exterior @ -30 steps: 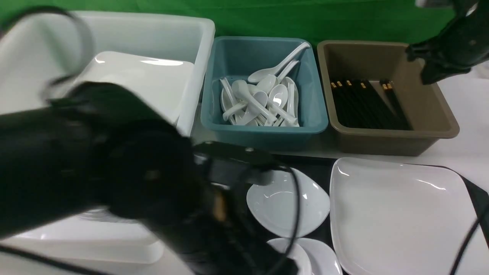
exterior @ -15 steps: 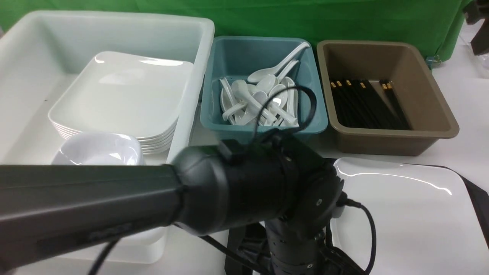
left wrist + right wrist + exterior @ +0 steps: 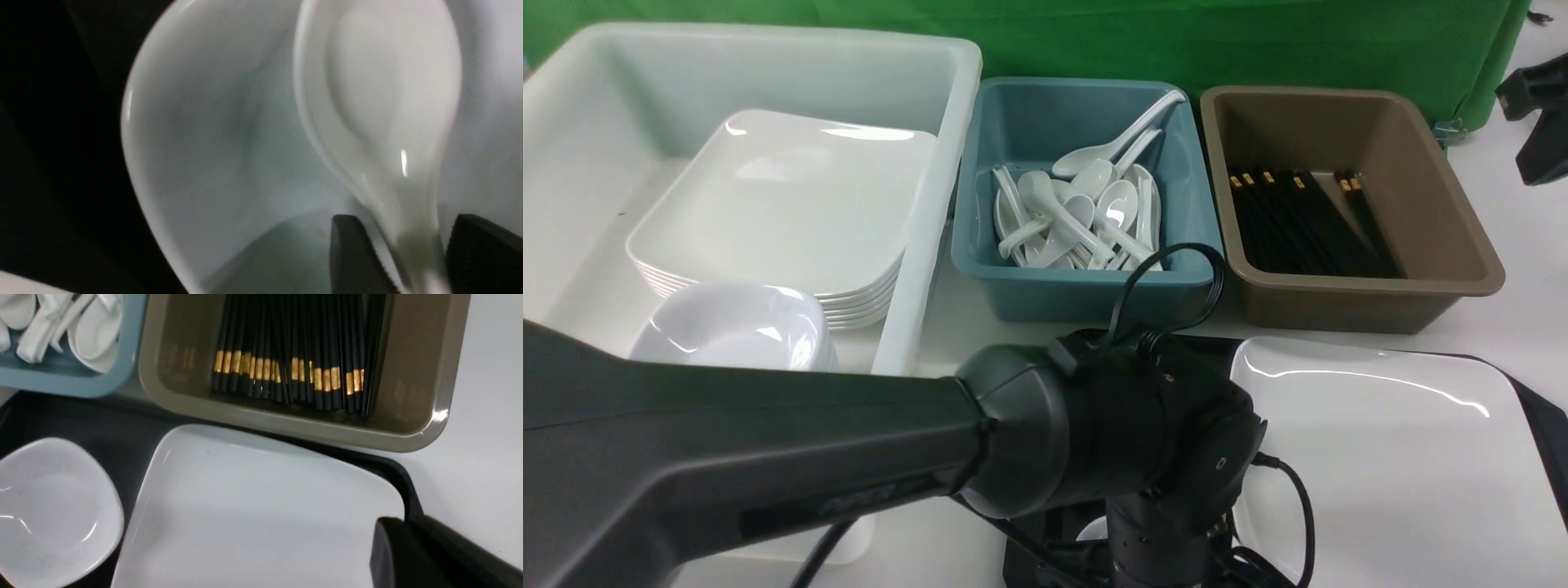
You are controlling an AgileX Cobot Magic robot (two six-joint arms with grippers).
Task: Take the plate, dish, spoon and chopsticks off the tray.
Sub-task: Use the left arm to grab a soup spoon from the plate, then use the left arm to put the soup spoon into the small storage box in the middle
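left end effector [image 3: 408, 228] at the small white glossy soup spoon [image 3: 380, 94]
handle sits between its jaws, clamped or not i cannot tell; spoon lies in a deep white bowl [image 3: 196, 143] on the black plastic tray [image 3: 61, 163]

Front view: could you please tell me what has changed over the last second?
The left arm swung from over the white tub down to the tray; the left gripper now straddles the spoon handle. The right gripper drew back rightward from the brown tub. The plate and tubs stayed put.
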